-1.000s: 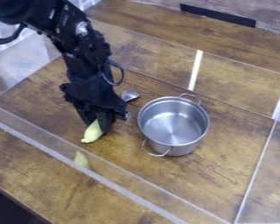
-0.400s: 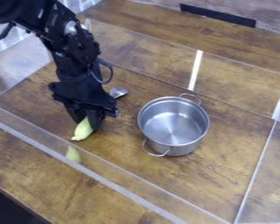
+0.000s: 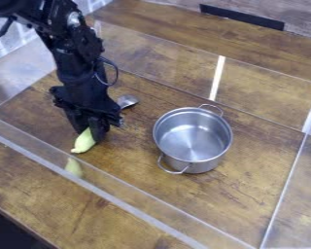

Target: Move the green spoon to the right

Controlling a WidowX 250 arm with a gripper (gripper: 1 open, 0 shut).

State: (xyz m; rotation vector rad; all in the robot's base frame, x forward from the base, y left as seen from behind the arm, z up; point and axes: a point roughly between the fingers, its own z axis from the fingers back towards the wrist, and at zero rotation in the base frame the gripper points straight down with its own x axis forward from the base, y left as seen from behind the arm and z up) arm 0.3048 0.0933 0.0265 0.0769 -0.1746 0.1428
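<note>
Before me lies a dark brown wooden table (image 3: pixel 249 92) with plank grain running across it. A round shiny steel pot (image 3: pixel 193 136) with small side handles stands upright on it, open at the top and showing nothing inside but its own bright bottom. Low clear plastic walls (image 3: pixel 278 209) fence the working area, one running along the near edge and another standing at the right. A narrow white strip (image 3: pixel 218 78) shows behind the pot. At the far edge of the table lies a flat black bar (image 3: pixel 243 17).

Jaws of gripper (image 3: pixel 88 124) clamp green spoon (image 3: pixel 83 140), left of steel pot (image 3: pixel 192 137), on wooden table (image 3: pixel 249 97).
</note>
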